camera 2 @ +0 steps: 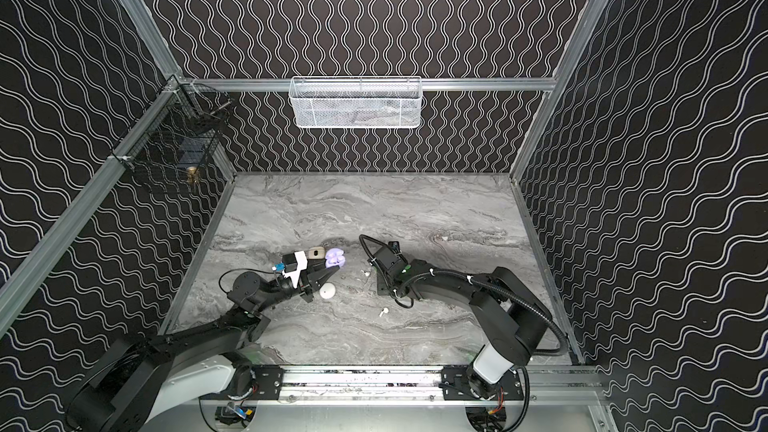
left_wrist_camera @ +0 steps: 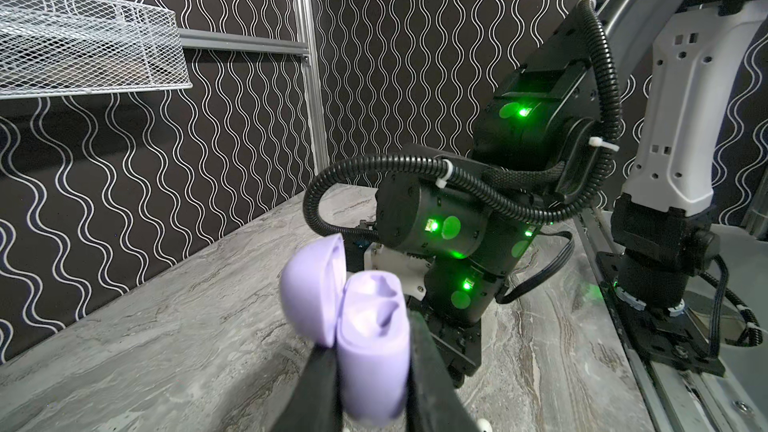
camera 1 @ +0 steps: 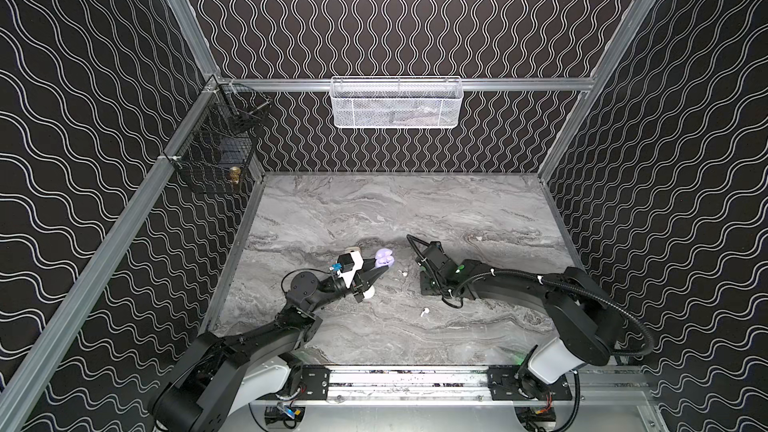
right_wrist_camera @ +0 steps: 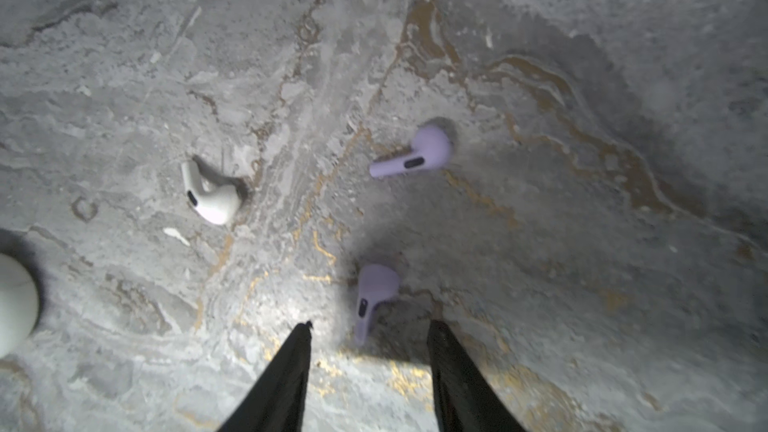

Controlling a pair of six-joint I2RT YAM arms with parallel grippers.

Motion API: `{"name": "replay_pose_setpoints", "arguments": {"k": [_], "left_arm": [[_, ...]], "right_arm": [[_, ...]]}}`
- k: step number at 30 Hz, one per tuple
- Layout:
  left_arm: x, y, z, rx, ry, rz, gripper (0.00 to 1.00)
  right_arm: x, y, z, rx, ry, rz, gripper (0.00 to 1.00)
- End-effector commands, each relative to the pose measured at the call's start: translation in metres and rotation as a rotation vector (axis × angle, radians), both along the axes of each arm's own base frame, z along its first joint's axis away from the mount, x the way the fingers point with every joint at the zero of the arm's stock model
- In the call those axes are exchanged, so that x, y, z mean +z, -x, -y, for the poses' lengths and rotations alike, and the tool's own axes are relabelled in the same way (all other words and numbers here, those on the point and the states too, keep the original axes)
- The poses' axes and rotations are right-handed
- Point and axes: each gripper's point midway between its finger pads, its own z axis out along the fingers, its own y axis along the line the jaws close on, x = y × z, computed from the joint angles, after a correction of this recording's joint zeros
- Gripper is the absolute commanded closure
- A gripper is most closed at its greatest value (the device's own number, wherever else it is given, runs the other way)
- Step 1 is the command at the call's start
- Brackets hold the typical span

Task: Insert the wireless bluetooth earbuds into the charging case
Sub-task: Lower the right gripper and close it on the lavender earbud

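My left gripper (left_wrist_camera: 372, 340) is shut on the lavender charging case (left_wrist_camera: 370, 342), which it holds off the table with the lid swung open and both sockets empty. In both top views the case (camera 1: 384, 259) (camera 2: 334, 256) sits at the tips of that gripper (camera 1: 383, 268). My right gripper (right_wrist_camera: 372, 324) points down at the table and is open. One lavender earbud (right_wrist_camera: 374, 292) lies just ahead of its tips, the stem reaching between them. A second lavender earbud (right_wrist_camera: 415, 153) and a white earbud (right_wrist_camera: 210, 195) lie further on. Another white earbud (camera 1: 424, 312) lies nearer the front.
A closed white case (camera 1: 369, 292) (right_wrist_camera: 12, 305) rests under the left gripper. A tan case (camera 1: 353, 250) stands behind the left wrist. A small pale piece (camera 1: 478, 238) lies far right. A white mesh basket (camera 1: 395, 103) and a black wire basket (camera 1: 216, 147) hang on the walls.
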Motion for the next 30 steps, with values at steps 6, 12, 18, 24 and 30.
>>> {"name": "replay_pose_setpoints", "arguments": {"k": [6, 12, 18, 24, 30], "left_arm": [[0.007, 0.001, -0.001, 0.004, 0.008, 0.031, 1.0], [0.008, 0.001, 0.0, 0.003, 0.01, 0.033, 1.0], [0.008, 0.001, 0.0, 0.006, 0.003, 0.033, 1.0], [0.008, 0.001, 0.0, 0.004, 0.003, 0.034, 1.0], [0.007, 0.001, 0.001, 0.002, 0.003, 0.031, 1.0]], "right_arm": [[-0.007, -0.007, -0.001, -0.011, 0.045, -0.008, 0.51], [-0.013, -0.007, 0.004, -0.018, 0.08, -0.01, 0.52], [-0.017, -0.007, 0.001, -0.007, 0.079, -0.022, 0.58], [-0.018, -0.008, 0.001, -0.008, 0.081, -0.02, 0.63], [-0.022, -0.006, 0.002, -0.009, 0.083, -0.029, 0.67]]}}
